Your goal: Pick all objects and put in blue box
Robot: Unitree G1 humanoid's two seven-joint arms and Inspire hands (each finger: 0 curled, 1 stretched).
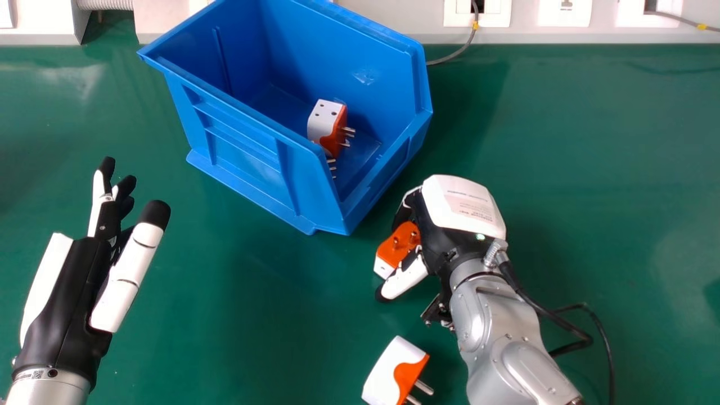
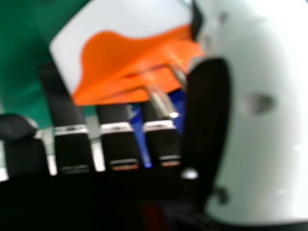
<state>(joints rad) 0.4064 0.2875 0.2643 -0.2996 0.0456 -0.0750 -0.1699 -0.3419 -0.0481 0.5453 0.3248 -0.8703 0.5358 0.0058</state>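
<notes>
Loose adapter: a white and orange plug adapter (image 1: 388,371) lies on the green table (image 1: 253,343), its near end cut off by the head view's bottom edge; the prongs point to the right.
Left hand: the left hand (image 1: 67,298) is at the view's left, released and holding nothing, its fingers partly overlapping; the forearm runs out of view.
Right forearm: the silver forearm (image 1: 495,337) is cut off at the bottom edge, with a black cable (image 1: 562,320) looping beside it.
Right hand: the right hand (image 1: 464,208) grasps an adapter between thumb and fingers; from the head view its own back hides most of the fingers.
Held adapter: the orange and white adapter (image 1: 387,252) is partly covered by the hand, near the box's near corner. Whether it touches the table, I cannot tell. The right hand view is blurred, and the thumb overlaps one end of it.
Blue box: the box (image 1: 242,152) holds one adapter (image 1: 323,121), its lower part behind the near wall. Just nearer, other prongs (image 1: 332,168) show, their body hidden.
Wall: sockets (image 1: 565,11) are cut off along the top edge; a grey cable (image 1: 467,42) passes behind the box.
</notes>
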